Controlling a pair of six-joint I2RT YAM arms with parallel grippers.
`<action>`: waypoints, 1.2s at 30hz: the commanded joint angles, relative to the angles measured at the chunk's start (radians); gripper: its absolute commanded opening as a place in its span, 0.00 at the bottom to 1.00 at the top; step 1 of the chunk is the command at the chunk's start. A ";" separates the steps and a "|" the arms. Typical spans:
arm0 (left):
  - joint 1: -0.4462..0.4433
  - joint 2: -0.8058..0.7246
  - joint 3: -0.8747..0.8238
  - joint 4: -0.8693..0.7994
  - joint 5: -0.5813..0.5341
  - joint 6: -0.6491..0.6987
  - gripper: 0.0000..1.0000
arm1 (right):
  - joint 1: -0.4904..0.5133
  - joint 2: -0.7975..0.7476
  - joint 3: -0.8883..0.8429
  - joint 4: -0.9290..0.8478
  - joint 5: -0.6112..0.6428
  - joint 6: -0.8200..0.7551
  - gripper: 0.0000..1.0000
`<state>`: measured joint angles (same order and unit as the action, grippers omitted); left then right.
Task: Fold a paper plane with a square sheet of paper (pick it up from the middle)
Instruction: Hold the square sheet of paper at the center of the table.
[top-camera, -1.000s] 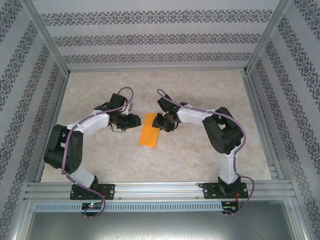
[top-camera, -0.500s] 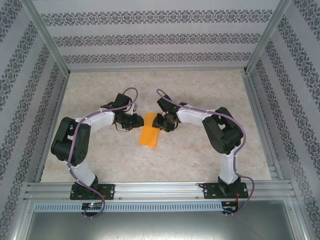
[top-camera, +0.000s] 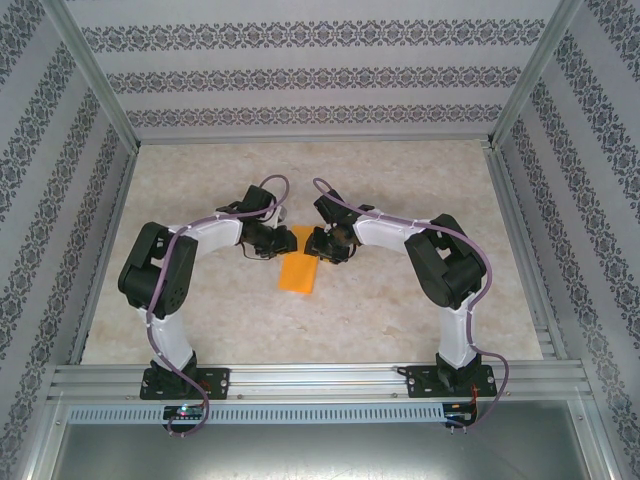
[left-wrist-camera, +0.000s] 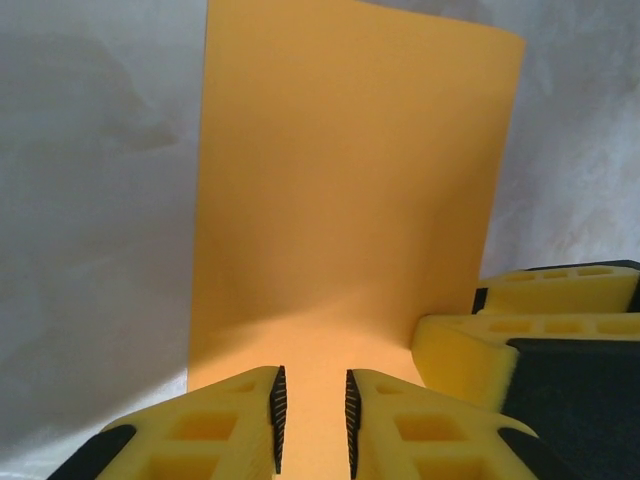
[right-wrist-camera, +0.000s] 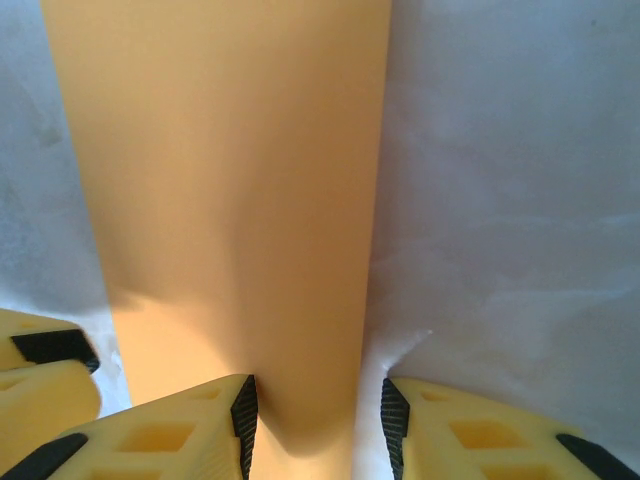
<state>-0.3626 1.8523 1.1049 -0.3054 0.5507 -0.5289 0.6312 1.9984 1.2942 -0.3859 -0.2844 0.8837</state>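
Rightward travel of the left gripper (top-camera: 277, 240) is recorded since the earlier views, its arm having been drawn more upright, while the right gripper (top-camera: 320, 243) and the sheet of paper (top-camera: 298, 271) are found where they were. In the left wrist view the left gripper (left-wrist-camera: 312, 388) is seen with its jaws narrowly parted, a slim strip of orange showing in the gap and nothing pinched. The yellow fingers (left-wrist-camera: 505, 335) of the right gripper are seen just beside it, on the same end of the sheet. In the right wrist view the right gripper (right-wrist-camera: 318, 398) is shown with its jaws spread wider, one long edge of the sheet of paper (right-wrist-camera: 230, 180) running between them; nothing is clamped. The sheet is presented as a narrow orange rectangle laid flat on the pale marbled table (top-camera: 400, 310), near the middle, its far end lying between the two grippers and its near end pointing toward the arm bases
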 joint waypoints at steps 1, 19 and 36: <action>-0.014 0.019 0.022 0.022 0.010 0.002 0.25 | 0.012 0.052 -0.006 0.012 0.043 -0.005 0.42; -0.033 0.101 0.003 -0.033 -0.089 0.082 0.21 | 0.005 0.033 -0.010 0.020 0.041 -0.011 0.43; -0.034 0.135 0.007 -0.063 -0.153 0.131 0.21 | -0.018 -0.169 -0.126 0.130 -0.041 0.026 0.44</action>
<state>-0.3866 1.9224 1.1316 -0.3016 0.5152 -0.4362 0.6121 1.8801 1.1923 -0.3004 -0.2955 0.8906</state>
